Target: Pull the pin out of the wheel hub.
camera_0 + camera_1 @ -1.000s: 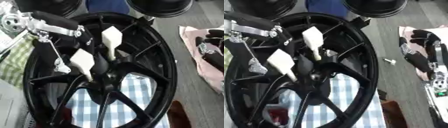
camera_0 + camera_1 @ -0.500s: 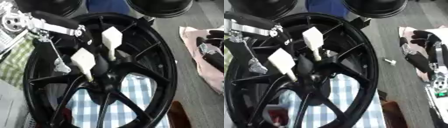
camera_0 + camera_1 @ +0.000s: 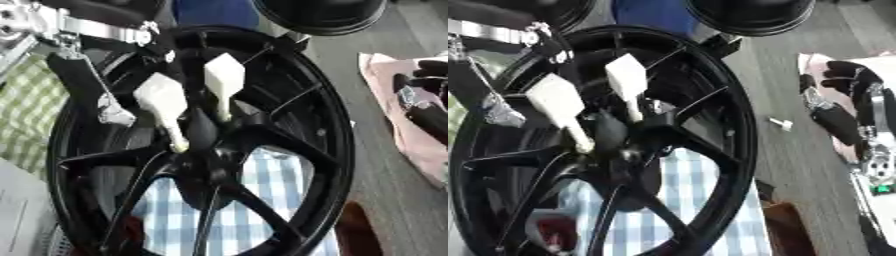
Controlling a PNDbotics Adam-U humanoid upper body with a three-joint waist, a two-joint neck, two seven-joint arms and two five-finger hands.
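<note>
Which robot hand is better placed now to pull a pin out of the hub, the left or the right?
Probably the left. The left robot hand is at the wheel, pulling one of the two cream pins out of the hub. The right robot hand rests on pink cloth, apart from the wheel.

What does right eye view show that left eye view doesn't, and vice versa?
Only the right eye view shows the small white piece lying on the table right of the wheel, and the right hand down to its silver wrist, resting on the pink cloth.

Only the left eye view shows a wide stretch of the green checked cloth at the left; of the right hand it catches just the dark edge.

Both share the black wheel hub, two cream-handled pins at its centre, one of them being pulled out, the left hand by the left rim, and the blue checked cloth underneath.
</note>
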